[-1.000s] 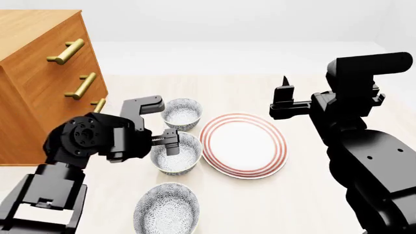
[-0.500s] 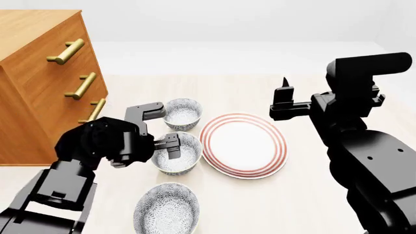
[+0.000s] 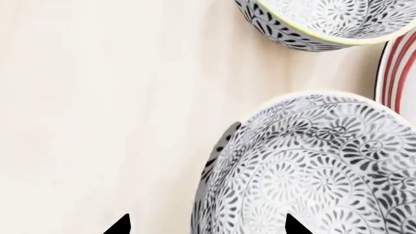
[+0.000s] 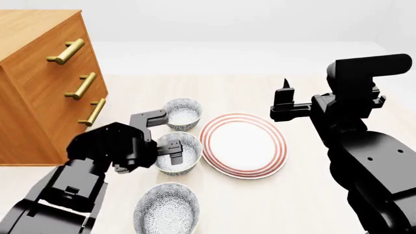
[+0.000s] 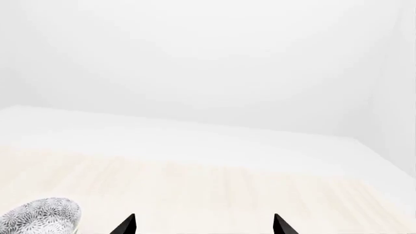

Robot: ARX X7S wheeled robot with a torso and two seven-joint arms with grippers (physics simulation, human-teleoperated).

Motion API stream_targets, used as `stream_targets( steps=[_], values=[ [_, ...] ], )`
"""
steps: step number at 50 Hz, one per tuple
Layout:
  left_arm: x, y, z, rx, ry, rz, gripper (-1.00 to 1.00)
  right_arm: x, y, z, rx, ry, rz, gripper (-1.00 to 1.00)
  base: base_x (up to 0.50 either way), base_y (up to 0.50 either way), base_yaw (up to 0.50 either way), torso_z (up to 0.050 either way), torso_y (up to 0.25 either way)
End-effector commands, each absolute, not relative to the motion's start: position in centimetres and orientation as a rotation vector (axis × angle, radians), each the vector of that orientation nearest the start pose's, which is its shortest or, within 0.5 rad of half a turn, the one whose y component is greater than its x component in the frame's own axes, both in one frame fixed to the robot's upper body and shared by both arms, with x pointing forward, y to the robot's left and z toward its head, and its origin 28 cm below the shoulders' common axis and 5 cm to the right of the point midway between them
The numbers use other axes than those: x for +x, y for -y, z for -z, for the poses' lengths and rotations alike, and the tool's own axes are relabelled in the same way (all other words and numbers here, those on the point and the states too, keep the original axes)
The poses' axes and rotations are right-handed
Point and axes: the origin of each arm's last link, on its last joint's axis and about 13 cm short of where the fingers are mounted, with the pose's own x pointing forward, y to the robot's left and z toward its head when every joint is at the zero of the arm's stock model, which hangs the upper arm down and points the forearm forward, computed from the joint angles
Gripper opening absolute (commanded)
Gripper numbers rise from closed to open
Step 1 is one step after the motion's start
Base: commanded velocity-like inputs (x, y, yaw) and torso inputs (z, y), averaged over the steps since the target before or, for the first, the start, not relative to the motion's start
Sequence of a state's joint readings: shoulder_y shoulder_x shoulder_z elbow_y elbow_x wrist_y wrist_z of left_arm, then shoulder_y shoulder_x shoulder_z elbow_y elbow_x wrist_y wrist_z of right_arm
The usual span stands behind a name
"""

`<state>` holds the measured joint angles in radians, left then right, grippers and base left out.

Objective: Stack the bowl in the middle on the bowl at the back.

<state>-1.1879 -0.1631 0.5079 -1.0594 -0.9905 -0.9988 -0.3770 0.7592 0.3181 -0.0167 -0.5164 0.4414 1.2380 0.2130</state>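
Observation:
Three patterned bowls stand in a row in the head view. The bowl in the middle (image 4: 180, 155) (image 3: 312, 170) has my left gripper (image 4: 170, 147) (image 3: 208, 225) open over its left rim, one fingertip (image 3: 121, 225) outside the wall and the other fingertip (image 3: 295, 225) over the inside. Just beyond it sits the bowl at the back (image 4: 182, 113) (image 3: 325, 19), apart from it. My right gripper (image 4: 285, 85) (image 5: 203, 225) hangs open and empty above the table, right of the plate.
A red-ringed white plate (image 4: 244, 145) (image 3: 398, 68) lies right beside the two bowls. A third patterned bowl (image 4: 166, 210) sits nearest me. A wooden drawer cabinet (image 4: 39, 83) with brass handles stands at the left. One patterned bowl (image 5: 39, 218) shows in the right wrist view's corner.
My left arm has swung down and right, bringing its gripper lower onto the middle bowl's left rim. The bowls, the plate and the right arm have not moved.

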Motion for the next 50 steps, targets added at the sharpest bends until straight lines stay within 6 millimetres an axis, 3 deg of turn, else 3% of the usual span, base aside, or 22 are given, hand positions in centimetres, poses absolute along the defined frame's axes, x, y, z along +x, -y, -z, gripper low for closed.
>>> stream_targets(
  steps=[1,5,6,24,50],
  values=[
    [37.6,-20.4,-12.1,-0.182,-1.007,-0.028,1.00,27.4,13.7,-22.9,-0.105,0.006,0.003,1.00,0.00,0.00,0.00,0.000,0.000],
    [37.6,-20.3,-11.8,-0.180,-1.014,-0.026,1.00,27.4,13.7,-22.9,-0.104,0.004,0.006,1.00,0.00,0.00,0.00,0.000,0.000],
    [37.6,-20.3,-11.7,-0.180,-1.015,-0.024,-1.00,27.3,13.8,-22.9,-0.104,0.003,0.007,1.00,0.00,0.00,0.00,0.000,0.000],
    [37.5,-19.9,-11.8,-0.158,-0.969,-0.029,-1.00,27.3,14.0,-22.5,-0.092,-0.001,0.022,1.00,0.00,0.00,0.00,0.000,0.000],
    [37.2,-22.1,-14.6,-0.186,-0.884,-0.084,-1.00,27.2,13.9,-22.5,-0.086,0.004,0.016,1.00,0.00,0.00,0.00,0.000,0.000]
  ],
)
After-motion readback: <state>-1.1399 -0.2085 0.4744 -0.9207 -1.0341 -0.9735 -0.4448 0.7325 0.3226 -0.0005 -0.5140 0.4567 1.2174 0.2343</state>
